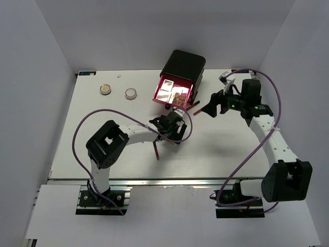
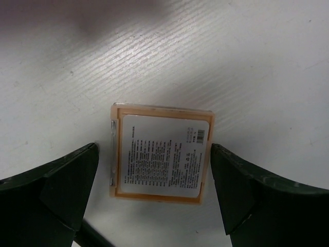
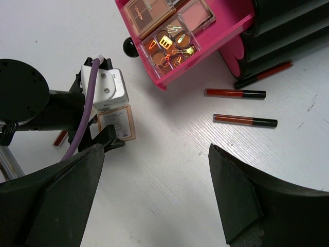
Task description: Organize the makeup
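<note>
A square pink-beige palette (image 2: 162,157) lies label side up on the white table, also in the right wrist view (image 3: 117,123). My left gripper (image 2: 154,190) (image 1: 173,125) is open, with one finger on each side of it. My right gripper (image 3: 157,195) (image 1: 209,108) is open and empty above bare table, right of the drawer. Four palettes (image 3: 167,49) lie in the open pink drawer (image 3: 234,27). Three dark red and black sticks (image 3: 235,93) lie right of the drawer. Another red stick (image 1: 157,149) lies near my left arm. Two round compacts (image 1: 105,89) (image 1: 131,93) sit at the far left.
The black box (image 1: 184,66) stands at the back centre with its pink drawer (image 1: 157,91) pulled out towards me. Grey walls close in the table on three sides. Purple cables loop off both arms.
</note>
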